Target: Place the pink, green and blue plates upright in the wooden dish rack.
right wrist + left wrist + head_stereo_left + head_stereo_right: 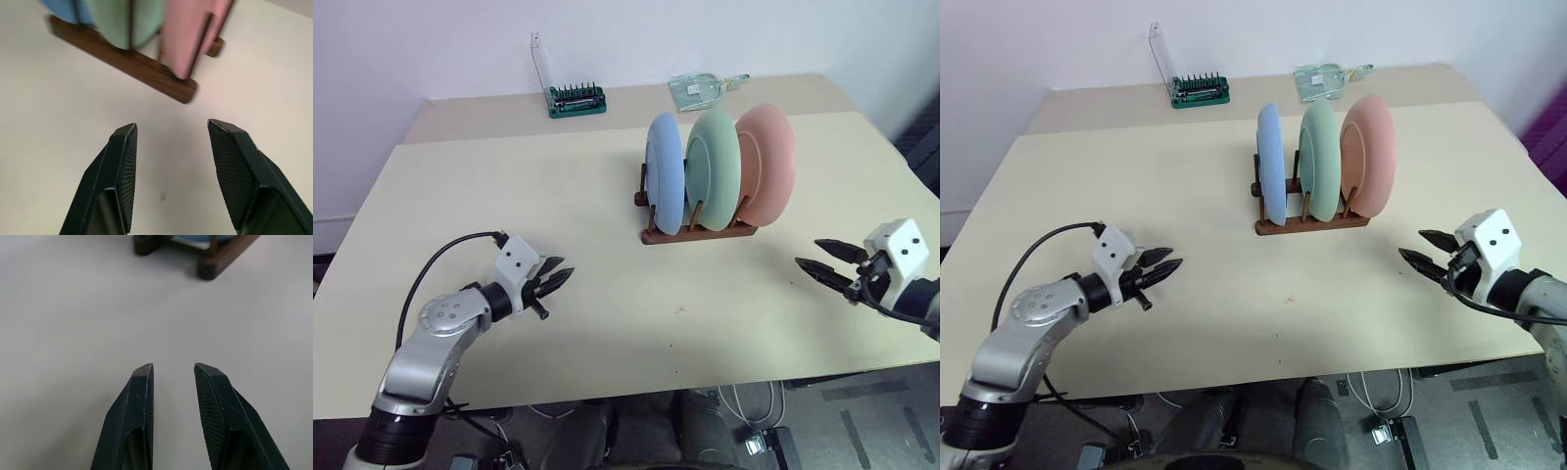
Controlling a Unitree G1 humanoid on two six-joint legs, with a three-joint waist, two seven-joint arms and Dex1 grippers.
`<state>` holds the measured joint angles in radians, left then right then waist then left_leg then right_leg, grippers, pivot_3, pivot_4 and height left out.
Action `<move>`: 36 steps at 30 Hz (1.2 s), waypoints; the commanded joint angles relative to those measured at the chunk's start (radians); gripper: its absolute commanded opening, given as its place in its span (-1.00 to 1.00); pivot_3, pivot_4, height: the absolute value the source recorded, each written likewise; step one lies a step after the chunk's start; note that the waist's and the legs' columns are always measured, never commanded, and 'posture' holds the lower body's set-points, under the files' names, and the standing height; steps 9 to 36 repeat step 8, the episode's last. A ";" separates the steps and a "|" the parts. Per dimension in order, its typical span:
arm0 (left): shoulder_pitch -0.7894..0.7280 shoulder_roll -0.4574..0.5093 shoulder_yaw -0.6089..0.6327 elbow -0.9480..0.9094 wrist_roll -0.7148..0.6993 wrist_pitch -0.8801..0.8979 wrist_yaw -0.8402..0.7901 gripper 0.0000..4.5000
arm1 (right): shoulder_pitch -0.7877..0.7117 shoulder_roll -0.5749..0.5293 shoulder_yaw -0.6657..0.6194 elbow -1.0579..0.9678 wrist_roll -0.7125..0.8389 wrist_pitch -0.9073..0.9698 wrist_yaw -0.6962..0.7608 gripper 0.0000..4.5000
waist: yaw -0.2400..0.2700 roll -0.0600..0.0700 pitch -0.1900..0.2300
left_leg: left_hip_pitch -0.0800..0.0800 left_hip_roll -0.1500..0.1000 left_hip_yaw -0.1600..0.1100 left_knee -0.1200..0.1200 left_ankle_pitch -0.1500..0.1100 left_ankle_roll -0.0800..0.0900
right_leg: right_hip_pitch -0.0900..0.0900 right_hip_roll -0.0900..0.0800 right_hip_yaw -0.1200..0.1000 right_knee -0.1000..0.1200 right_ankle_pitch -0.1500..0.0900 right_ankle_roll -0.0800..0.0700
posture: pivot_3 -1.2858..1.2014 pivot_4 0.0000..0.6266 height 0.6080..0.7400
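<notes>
The wooden dish rack [697,231] sits mid-table [558,196] ahead of me, holding three upright plates: blue plate [666,186] leftmost, green plate [713,168] centre, pink plate [766,164] rightmost. My left claw [558,276] is near-left of it, my right claw [822,262] near-right, both apart from it.
</notes>
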<state>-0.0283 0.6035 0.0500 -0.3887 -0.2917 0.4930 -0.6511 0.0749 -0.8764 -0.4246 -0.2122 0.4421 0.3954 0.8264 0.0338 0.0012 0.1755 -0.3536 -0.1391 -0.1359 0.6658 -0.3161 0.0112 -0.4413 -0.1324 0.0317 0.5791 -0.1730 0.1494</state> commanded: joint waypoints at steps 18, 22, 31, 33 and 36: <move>0.073 0.002 0.060 -0.006 0.028 -0.084 0.024 -0.43 | -0.110 0.012 0.083 0.121 -0.066 -0.128 0.040 0.02 | 0.006 0.000 0.000 | -0.001 0.000 -0.001 0.000 0.000 0.000 | 0.000 0.000 0.000 0.000 0.000 0.000 | 0.03 -0.52 1.00; 0.073 0.002 0.060 -0.006 0.028 -0.084 0.024 -0.43 | -0.110 0.012 0.083 0.121 -0.066 -0.128 0.040 0.02 | 0.006 0.000 0.000 | -0.001 0.000 -0.001 0.000 0.000 0.000 | 0.000 0.000 0.000 0.000 0.000 0.000 | 0.03 -0.52 1.00; 0.073 0.002 0.060 -0.006 0.028 -0.084 0.024 -0.43 | -0.110 0.012 0.083 0.121 -0.066 -0.128 0.040 0.02 | 0.006 0.000 0.000 | -0.001 0.000 -0.001 0.000 0.000 0.000 | 0.000 0.000 0.000 0.000 0.000 0.000 | 0.03 -0.52 1.00; 0.073 0.002 0.060 -0.006 0.028 -0.084 0.024 -0.43 | -0.110 0.012 0.083 0.121 -0.066 -0.128 0.040 0.02 | 0.006 0.000 0.000 | -0.001 0.000 -0.001 0.000 0.000 0.000 | 0.000 0.000 0.000 0.000 0.000 0.000 | 0.03 -0.52 1.00; 0.073 0.002 0.060 -0.006 0.028 -0.084 0.024 -0.43 | -0.110 0.012 0.083 0.121 -0.066 -0.128 0.040 0.02 | 0.006 0.000 0.000 | -0.001 0.000 -0.001 0.000 0.000 0.000 | 0.000 0.000 0.000 0.000 0.000 0.000 | 0.03 -0.52 1.00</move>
